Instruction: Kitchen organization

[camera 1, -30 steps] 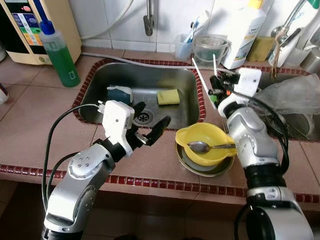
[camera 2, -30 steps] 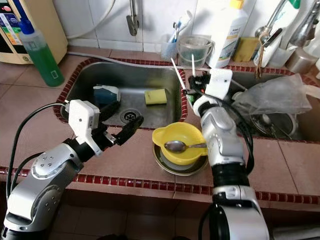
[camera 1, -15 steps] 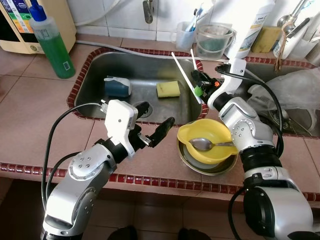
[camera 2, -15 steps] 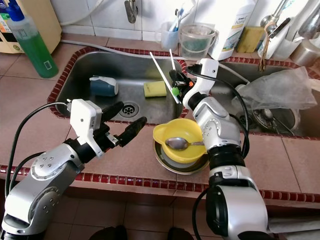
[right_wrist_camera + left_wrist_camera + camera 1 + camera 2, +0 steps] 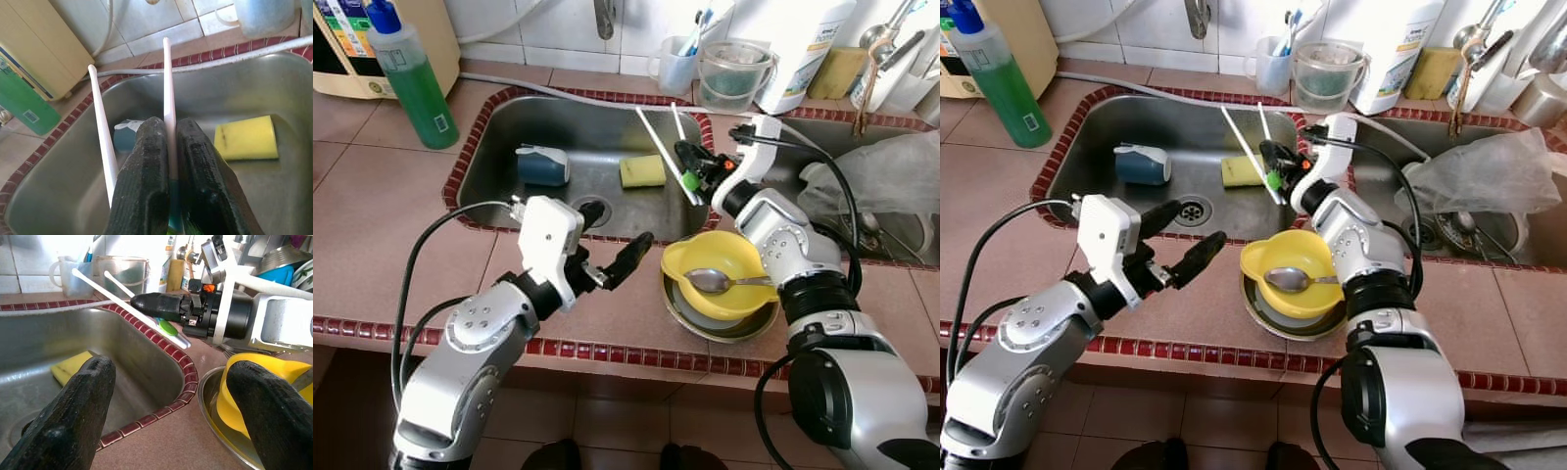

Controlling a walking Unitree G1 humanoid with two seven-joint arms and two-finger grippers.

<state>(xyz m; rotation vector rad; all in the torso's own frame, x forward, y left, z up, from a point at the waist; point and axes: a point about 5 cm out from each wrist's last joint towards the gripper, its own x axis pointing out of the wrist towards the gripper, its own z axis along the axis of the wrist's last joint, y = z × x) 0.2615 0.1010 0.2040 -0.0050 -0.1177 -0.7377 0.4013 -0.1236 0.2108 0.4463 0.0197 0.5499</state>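
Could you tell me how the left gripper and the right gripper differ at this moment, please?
The left gripper hovers open and empty over the counter; the right gripper is shut on white chopsticks, above the sink's edge. Both have black fingers.

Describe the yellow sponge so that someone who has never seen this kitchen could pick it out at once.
Start at the steel sink set into the tiled counter. The yellow sponge lies flat on the sink floor, toward the back right, beyond the drain. It is a plain rectangular block, unlike the dark blue object with a white top lying to its left.
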